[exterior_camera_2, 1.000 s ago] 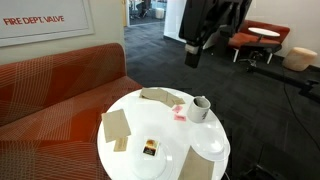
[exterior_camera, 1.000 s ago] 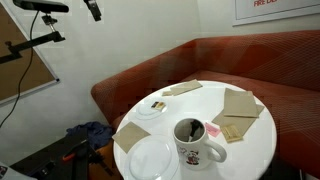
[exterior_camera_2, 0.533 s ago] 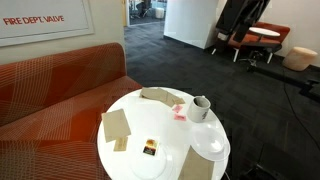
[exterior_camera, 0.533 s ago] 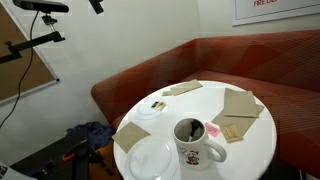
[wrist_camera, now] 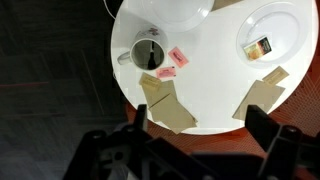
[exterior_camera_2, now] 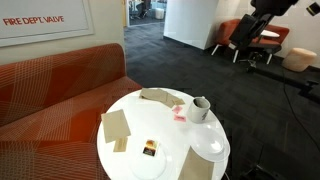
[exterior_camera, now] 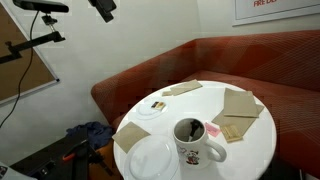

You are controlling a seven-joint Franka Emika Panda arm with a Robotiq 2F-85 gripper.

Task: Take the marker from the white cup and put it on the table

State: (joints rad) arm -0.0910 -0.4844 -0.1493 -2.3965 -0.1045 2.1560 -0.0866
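- One white cup [exterior_camera: 205,150] stands near the edge of the round table [exterior_camera: 250,150].
- One marker [wrist_camera: 151,52] sits inside the cup.
- Two plates [exterior_camera: 150,162] and four napkins [exterior_camera: 240,101] lie around the edge.
- One gripper [wrist_camera: 198,115] hangs high above, its fingers wide apart, holding nothing.
- Since a moment ago the gripper has shifted. The cup and marker stayed put.

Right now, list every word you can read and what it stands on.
"FIRE DEPT. VALVE": wall sign.
"FIRE DE", cut off at the frame edge: wall sign.
Cup print: no readable text.
Dark-and-yellow packet: too small to read.
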